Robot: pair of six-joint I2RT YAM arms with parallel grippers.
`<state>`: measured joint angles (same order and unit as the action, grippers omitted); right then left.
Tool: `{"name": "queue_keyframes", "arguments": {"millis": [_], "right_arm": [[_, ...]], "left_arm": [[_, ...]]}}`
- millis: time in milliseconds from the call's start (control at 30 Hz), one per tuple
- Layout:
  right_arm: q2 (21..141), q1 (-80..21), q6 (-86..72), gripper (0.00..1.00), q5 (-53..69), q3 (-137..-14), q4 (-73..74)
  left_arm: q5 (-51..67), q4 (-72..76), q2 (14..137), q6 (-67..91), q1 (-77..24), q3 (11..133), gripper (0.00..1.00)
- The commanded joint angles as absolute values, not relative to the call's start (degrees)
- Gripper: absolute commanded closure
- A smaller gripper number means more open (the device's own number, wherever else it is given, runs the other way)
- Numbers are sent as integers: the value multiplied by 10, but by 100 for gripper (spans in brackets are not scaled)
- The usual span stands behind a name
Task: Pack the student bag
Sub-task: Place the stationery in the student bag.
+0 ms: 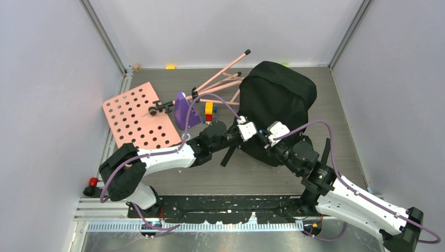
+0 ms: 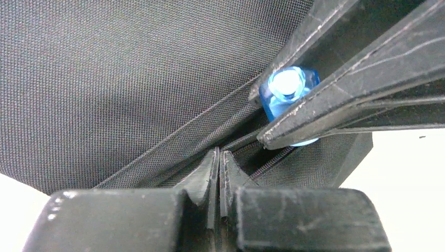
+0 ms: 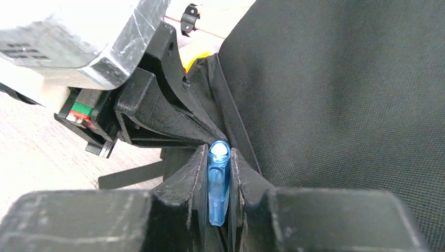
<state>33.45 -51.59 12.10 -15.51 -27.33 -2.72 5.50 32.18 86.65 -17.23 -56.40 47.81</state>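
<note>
On the tabletop, right of centre: the student bag (image 1: 278, 100) is lying slumped just beyond both wrists, with its far end reaching toward the back wall.
Bag appearance: black woven fabric, soft and sagging. One strap (image 1: 229, 155) is trailing toward the near edge, and a zip (image 2: 270, 163) is running along a seam on the near-left side.
Left gripper (image 2: 218, 163): its fingers are pressing together to a hairline slit right at that seam. I cannot tell whether any fabric is caught between them.
Right gripper (image 3: 219, 153): it is clamping tight on a blue translucent piece (image 3: 219, 184), with the rounded tip pointing away from the seam. Whether that piece is a zip pull or a small loose item, I cannot tell.
Grippers together: they are working tip to tip, nearly touching, at the bag's near-left edge.
Outside the bag: a pink pegboard (image 1: 137, 116), a purple object (image 1: 183, 110), pink rods (image 1: 223, 73) and a small stack of coloured blocks (image 1: 210, 111) are lying to the left of the bag. The rods are reaching up to its side.
Progress (my judgement): early. The zip line is showing only a narrow dark slit, and nothing is showing inside the bag.
Remaining (my judgement): widening the opening, loading the items, then closing the zip.
</note>
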Motion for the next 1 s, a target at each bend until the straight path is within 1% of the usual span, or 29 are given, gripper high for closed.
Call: {"name": "queue_keyframes", "arguments": {"millis": [0,133,300,567,667,833,900,933,967], "right_arm": [[343,-518,184,99,-179,-278,-108],[365,-518,218,99,-202,-283,-89],[357,-518,223,99,-245,-255,-69],[366,-518,179,99,-266,-237,-22],[368,-518,165,100,-272,-227,-27],[404,-518,118,100,-275,-251,5],[412,-518,97,94,-286,-264,27],[411,-518,92,82,-292,-268,35],[409,-518,82,75,-294,-273,37]], "left_arm": [[73,327,845,-149,-546,501,100],[84,330,844,-135,-537,501,100],[110,319,842,-121,-521,509,100],[129,322,847,-105,-504,518,100],[129,325,850,-99,-502,522,100],[119,325,855,-90,-502,527,100],[119,322,851,-89,-502,528,100],[119,320,849,-90,-501,528,100],[119,315,848,-90,-501,529,100]]}}
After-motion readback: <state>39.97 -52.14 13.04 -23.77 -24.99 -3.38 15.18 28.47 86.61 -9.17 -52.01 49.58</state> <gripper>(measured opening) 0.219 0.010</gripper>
